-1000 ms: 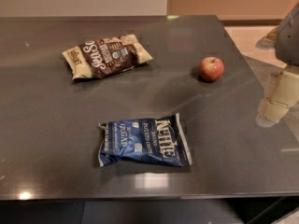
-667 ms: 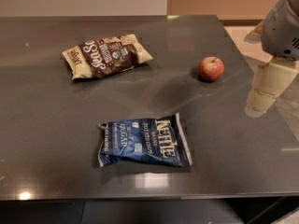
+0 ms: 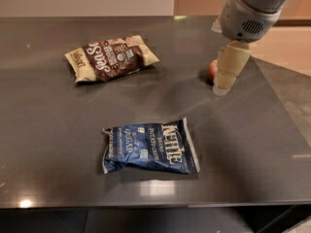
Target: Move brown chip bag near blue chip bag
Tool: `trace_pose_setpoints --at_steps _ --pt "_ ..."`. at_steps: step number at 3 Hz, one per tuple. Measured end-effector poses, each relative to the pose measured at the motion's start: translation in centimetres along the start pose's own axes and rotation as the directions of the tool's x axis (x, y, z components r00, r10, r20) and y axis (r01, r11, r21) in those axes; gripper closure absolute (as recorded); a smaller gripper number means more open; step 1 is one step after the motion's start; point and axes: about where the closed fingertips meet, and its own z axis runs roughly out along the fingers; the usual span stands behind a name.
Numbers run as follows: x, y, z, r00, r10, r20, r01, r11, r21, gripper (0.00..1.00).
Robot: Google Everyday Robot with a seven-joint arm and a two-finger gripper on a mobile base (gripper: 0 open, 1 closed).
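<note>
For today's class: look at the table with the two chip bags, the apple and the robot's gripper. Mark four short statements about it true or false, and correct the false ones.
1. The brown chip bag lies on the table, apart from the blue chip bag. True.
2. The gripper holds the brown chip bag. False: it hangs over the right part of the table, touching neither bag.
3. The blue chip bag lies closer to the table's near edge than the brown one. True.
4. The apple sits between the two bags. False: it is off to the right, partly hidden behind the gripper.
</note>
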Motion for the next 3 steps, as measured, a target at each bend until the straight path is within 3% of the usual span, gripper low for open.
trace_pose_setpoints --at_steps 1,2,3 --pt "-3.5 -3.5 2.9 0.999 -0.024 0.029 0.024 0.9997 -0.006 0.00" --pt "-6.5 -6.4 5.9 0.999 -0.009 0.053 0.011 0.9996 -0.027 0.00" --pt "-8.9 -8.5 9.1 0.996 0.043 0.073 -0.038 0.9972 -0.065 0.00"
